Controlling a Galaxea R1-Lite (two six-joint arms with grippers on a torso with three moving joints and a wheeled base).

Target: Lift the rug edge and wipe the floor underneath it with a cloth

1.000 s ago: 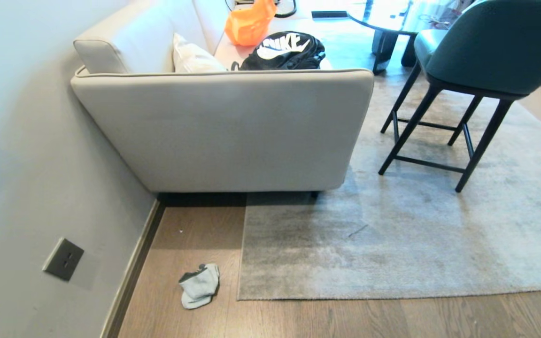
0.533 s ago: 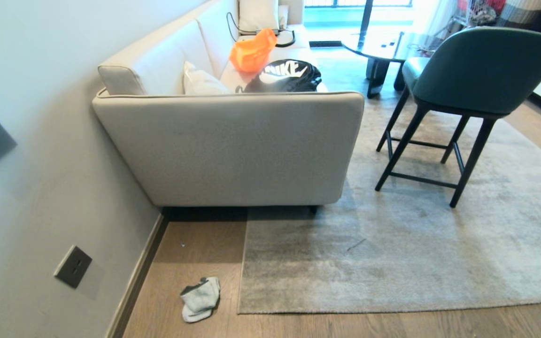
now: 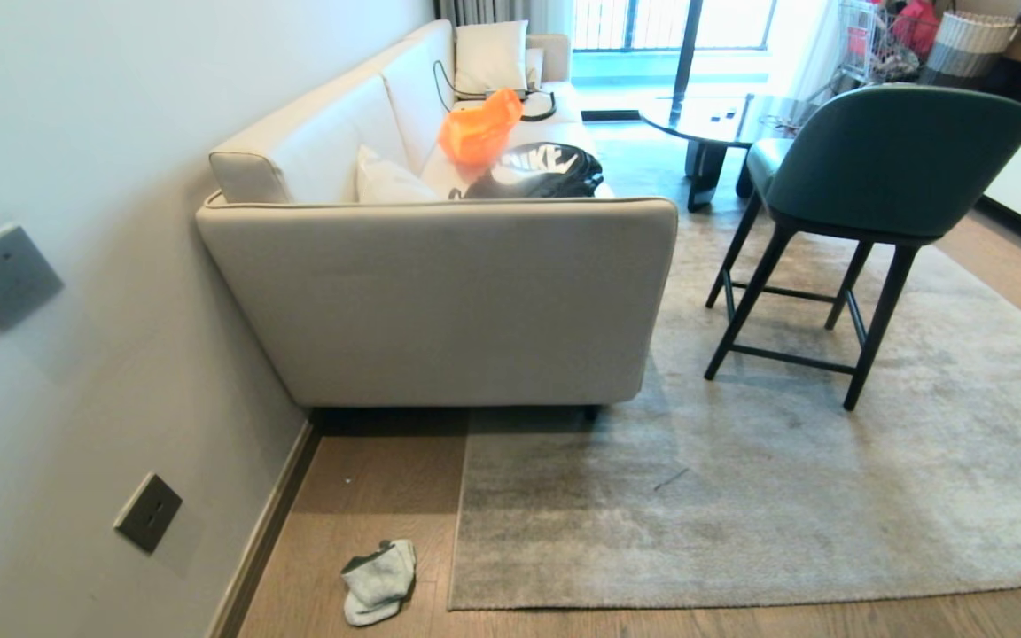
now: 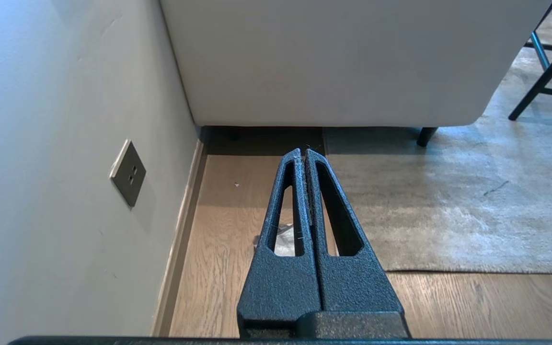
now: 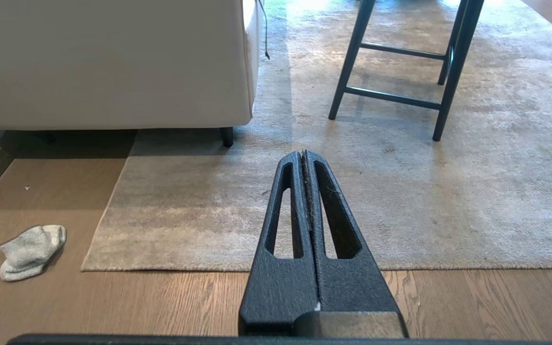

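Your head view has tilted up over the last second, so more of the far room shows and the near floor has slid toward the bottom edge; the things themselves have not moved, and both arms sit parked, so no part of the task has started. Nearest you, the floor point(image 3: 564, 620) runs as a bare brown strip along the front. On it, near left, lies the cloth point(image 3: 378, 580), crumpled, beside the baseboard point(image 3: 267, 532) and just left of the rug edge point(image 3: 455, 567), apart from it. The rug edge lies flat, its square corner close to the cloth. In the wrist views, the left gripper point(image 4: 303, 154) has its 2 fingers pressed together, holding nothing, with the cloth partly hidden behind them, lower and nearer. The right gripper point(image 5: 303, 155) is likewise closed and empty, hanging over the rug, the cloth well off to its left. Farther back stand the sofa point(image 3: 440, 301) on the left and the chair point(image 3: 865, 168) on the right. You likely need the cloth picked up first.
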